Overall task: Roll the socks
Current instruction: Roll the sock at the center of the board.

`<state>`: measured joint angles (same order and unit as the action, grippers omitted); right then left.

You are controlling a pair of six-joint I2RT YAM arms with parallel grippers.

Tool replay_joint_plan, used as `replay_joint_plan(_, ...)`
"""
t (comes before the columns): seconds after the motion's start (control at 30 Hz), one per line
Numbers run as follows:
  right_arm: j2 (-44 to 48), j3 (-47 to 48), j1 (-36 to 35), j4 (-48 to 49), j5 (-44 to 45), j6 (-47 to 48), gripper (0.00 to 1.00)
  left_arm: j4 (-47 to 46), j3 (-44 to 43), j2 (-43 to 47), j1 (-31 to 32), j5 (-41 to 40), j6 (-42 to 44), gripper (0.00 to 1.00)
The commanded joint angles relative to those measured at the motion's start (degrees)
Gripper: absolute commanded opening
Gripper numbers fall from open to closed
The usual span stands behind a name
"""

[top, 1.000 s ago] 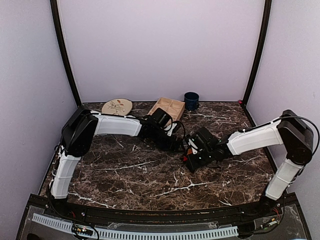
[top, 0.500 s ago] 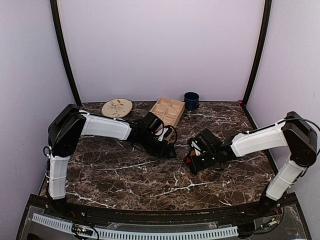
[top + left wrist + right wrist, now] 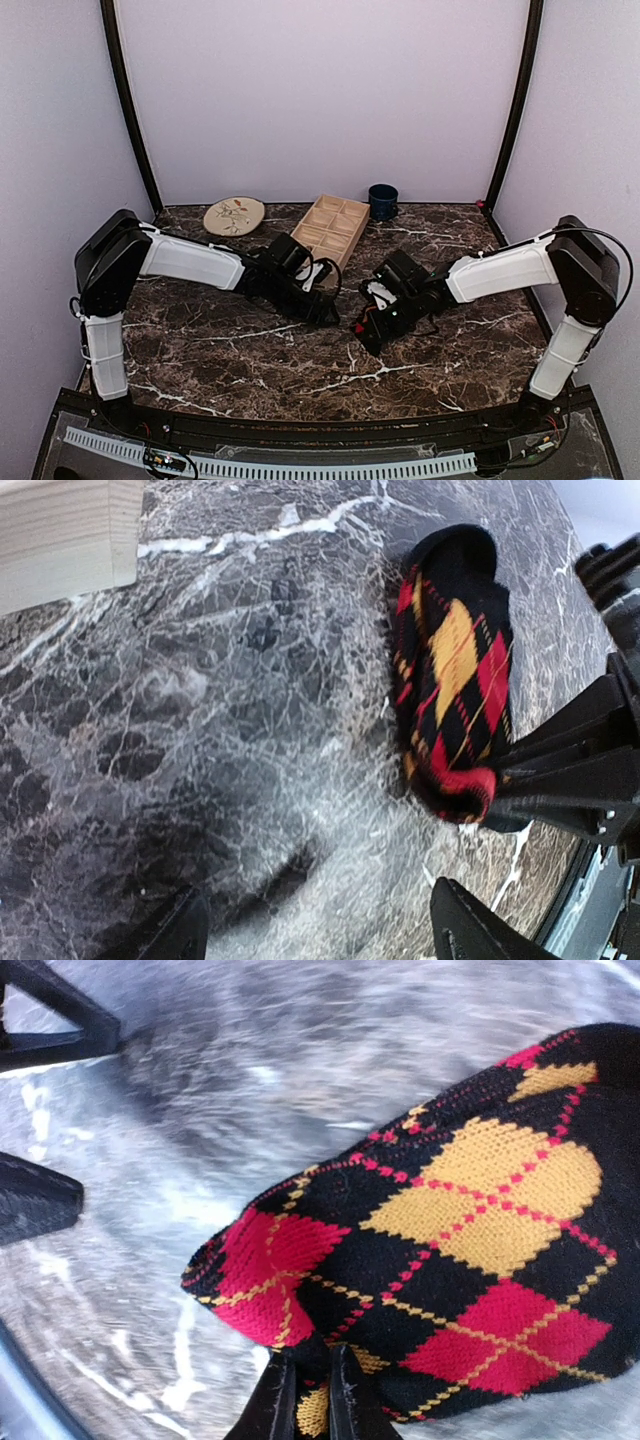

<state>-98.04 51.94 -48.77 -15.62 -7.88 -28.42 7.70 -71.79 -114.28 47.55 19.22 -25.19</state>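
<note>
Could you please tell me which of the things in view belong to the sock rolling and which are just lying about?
Job in hand: argyle sock, pinched in the right fingers; left fingers, open nearby.
Just lying about: wooden compartment tray, patterned plate, dark blue cup, all toward the back.

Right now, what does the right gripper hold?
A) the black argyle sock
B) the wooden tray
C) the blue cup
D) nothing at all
A: in the right wrist view the right gripper is shut, with its two fingers pinching the edge of the black argyle sock.
</note>
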Motion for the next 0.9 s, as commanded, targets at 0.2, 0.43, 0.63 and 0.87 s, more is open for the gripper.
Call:
replay_joint_plan(0.2, -9.56, 8.83, 0.25, -6.6, -20.89, -0.16, 0.12, -0.3, 7.71, 4.36, 1.98, 1.55, 3.0, 0.8)
replay_joint_plan(0.43, -13.06, 12.49, 0.44, -7.05, -25.2, 0.5, 0.11, 0.53, 8.91, 5.22, 3.71, 0.19, 5.11, 0.78)
replay_joint_plan(0.63, -14.81, 14.59, 0.57, -8.3, -26.13, 1.71, 0.11, 0.08, 10.19, 6.14, 4.47, -0.33, 4.97, 0.74)
replay_joint_plan(0.87, -15.63, 16.17, 1.02, -9.42, -28.01, 3.13, 0.11, 0.58, 11.34, 6.08, 4.99, -0.91, 5.39, 0.65)
